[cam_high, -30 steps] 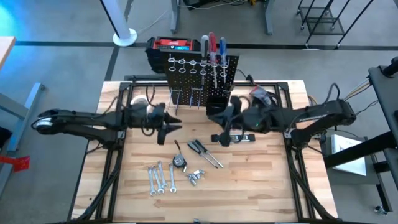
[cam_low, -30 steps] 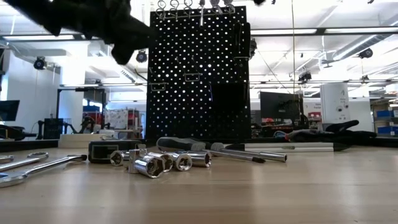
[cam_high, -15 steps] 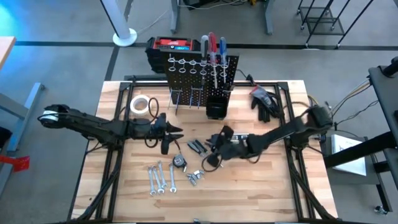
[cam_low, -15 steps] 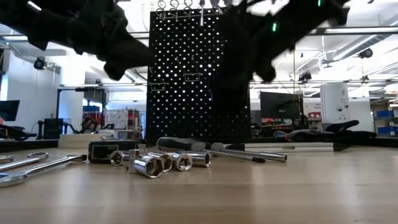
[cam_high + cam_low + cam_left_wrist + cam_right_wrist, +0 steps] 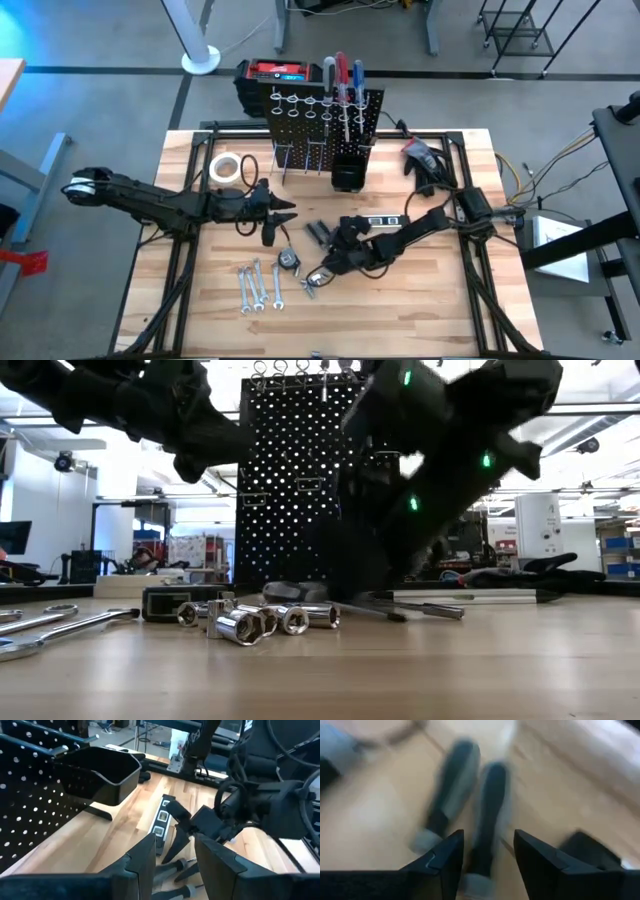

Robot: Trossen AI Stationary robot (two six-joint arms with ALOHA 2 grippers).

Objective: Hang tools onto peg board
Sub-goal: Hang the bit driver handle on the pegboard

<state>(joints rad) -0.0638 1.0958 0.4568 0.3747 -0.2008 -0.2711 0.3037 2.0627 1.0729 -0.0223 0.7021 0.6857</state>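
Peg board point(image 5: 325, 125) stands upright at the far middle of the surface point(image 5: 420, 300), a black-and-red case point(image 5: 272, 72) behind it.

- Done so far, by the look of it: a few screwdrivers point(image 5: 342, 80) with grey, red and blue handles stand in the ring holders along the board's top right. The other rings in that row look empty. What sits in the small black bin point(image 5: 347, 172) at the board's foot I cannot make out.
- Left to hang, all loose on the surface in front of the board: four silver wrenches point(image 5: 257, 286) side by side toward the near left; two black-handled drivers point(image 5: 462, 825) lying side by side mid-surface; a small tape measure point(image 5: 289, 259) beside the wrenches; a cluster of metal sockets point(image 5: 255, 622) just right of it.
- White tape roll point(image 5: 225, 168) and black gloves point(image 5: 425, 160) lie to either side of the board, not part of the job.
- Right tool point(image 5: 328, 268) is low over the middle of the surface, fingers apart and empty, with the two black handles just ahead of them in its wrist view. Likely going for one of those next.
- Left tool point(image 5: 276, 220) hovers left of centre, above the tape measure, fingers apart with nothing between them.

Judgement: early in the task; most tools are not yet hung.
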